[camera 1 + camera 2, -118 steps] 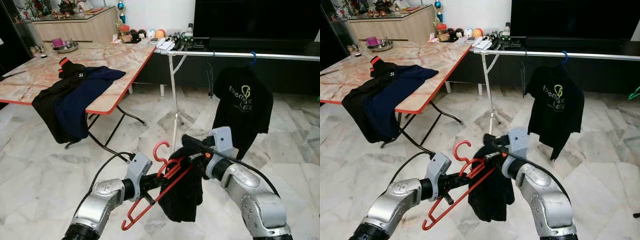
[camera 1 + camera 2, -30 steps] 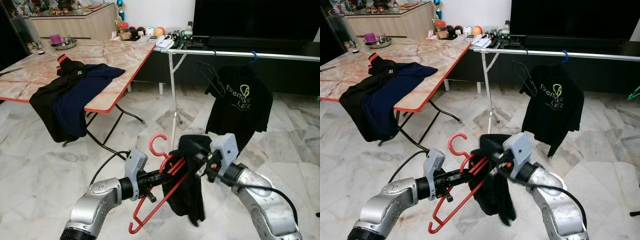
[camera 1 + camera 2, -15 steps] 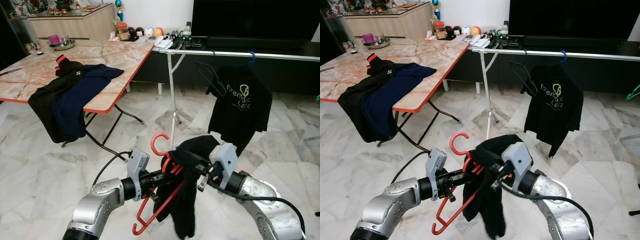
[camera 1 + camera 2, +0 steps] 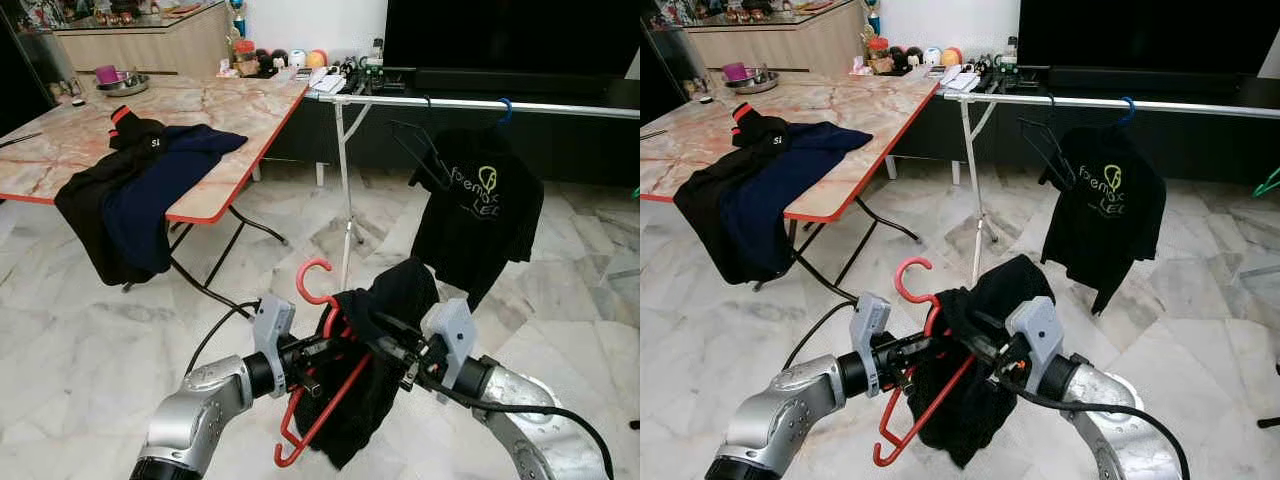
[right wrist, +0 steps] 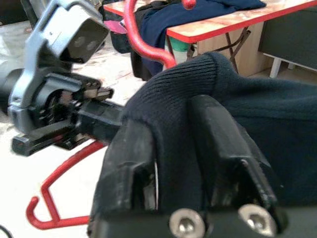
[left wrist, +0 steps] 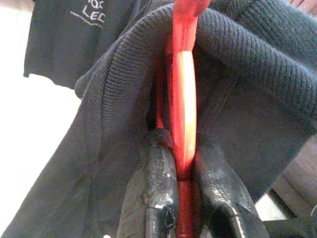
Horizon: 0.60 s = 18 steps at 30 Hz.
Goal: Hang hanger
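Here, off to the far left of both grippers, a folding table (image 4: pixel 250 115) carries a heap of dark clothes (image 4: pixel 135 190) draped over its near edge, well apart from the work. The left gripper (image 6: pixel 181 163) is clamped tight on the red hanger (image 4: pixel 325 375), its two black fingers (image 6: pixel 158 183) pressed against either side of the red bar, with the hook curling up just above it and the hanger's lower arm slanting down below. Directly to its right, touching the hanger, a dark knit garment (image 4: pixel 385 350) is bunched over the hanger's upper part. The right gripper (image 5: pixel 185 144) is closed on a fold of that garment, the cloth pinched between its fingers and pulled toward the hanger's shoulder. Beyond and above both grippers, well apart, runs a silver clothes rail (image 4: pixel 480 103) on a stand, with an empty black hanger (image 4: pixel 420 150) and a printed black T-shirt (image 4: pixel 480 210) on a blue hanger. As a judgement, the task is at an early-to-middle stage: the garment looks only partly seated on the hanger, and dressing it fully, carrying it to the rail and hooking it on are all left to do.
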{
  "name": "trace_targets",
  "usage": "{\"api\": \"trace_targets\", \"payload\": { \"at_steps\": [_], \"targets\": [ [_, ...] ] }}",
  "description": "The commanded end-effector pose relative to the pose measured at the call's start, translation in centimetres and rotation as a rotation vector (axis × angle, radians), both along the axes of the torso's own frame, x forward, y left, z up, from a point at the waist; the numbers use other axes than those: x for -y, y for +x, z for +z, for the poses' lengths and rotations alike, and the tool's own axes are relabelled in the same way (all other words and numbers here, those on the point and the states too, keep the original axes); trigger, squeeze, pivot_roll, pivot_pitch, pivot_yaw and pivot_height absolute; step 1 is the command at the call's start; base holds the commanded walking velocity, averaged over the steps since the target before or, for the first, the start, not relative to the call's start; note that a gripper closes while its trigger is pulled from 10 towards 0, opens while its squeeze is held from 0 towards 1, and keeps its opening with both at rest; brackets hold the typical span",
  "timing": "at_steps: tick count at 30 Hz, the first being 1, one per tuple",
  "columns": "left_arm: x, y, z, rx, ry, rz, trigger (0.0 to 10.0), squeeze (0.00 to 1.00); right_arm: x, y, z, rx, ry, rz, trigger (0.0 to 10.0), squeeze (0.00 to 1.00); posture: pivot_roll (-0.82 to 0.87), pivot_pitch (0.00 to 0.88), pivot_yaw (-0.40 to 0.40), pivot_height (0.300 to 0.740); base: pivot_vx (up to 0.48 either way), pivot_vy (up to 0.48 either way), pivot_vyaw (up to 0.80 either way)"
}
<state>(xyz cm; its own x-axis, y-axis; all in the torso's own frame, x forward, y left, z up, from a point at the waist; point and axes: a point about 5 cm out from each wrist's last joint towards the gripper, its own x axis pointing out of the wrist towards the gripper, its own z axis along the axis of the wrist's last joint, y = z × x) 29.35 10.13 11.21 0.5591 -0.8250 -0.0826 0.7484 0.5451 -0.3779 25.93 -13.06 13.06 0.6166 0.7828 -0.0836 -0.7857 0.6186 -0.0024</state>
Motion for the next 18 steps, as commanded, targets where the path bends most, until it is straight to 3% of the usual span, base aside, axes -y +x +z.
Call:
{"api": "trace_targets", "payload": {
  "at_steps": [1, 14, 18],
  "targets": [
    [-0.1, 0.3, 0.7, 0.026, -0.019, 0.013, 10.0, 0.0, -0.3, -0.5, 0.4, 0.008, 0.005, 0.024, 10.0, 1.0, 0.04, 0.075, 0.041, 0.74, 0.0, 0.0, 0.0],
    [-0.3, 0.5, 0.5, 0.025, -0.031, 0.041, 10.0, 0.0, 0.7, -1.8, -0.5, -0.044, -0.02, -0.016, 10.0, 1.0, 0.03, 0.05, 0.039, 0.74, 0.0, 0.0, 0.0],
    [-0.5, 0.4, 0.3, 0.038, -0.007, 0.023, 10.0, 0.0, 2.8, -0.7, 1.3, 0.034, 0.04, -0.204, 10.0, 1.0, 0.02, 0.034, 0.036, 0.74, 0.0, 0.0, 0.0]
  ]
}}
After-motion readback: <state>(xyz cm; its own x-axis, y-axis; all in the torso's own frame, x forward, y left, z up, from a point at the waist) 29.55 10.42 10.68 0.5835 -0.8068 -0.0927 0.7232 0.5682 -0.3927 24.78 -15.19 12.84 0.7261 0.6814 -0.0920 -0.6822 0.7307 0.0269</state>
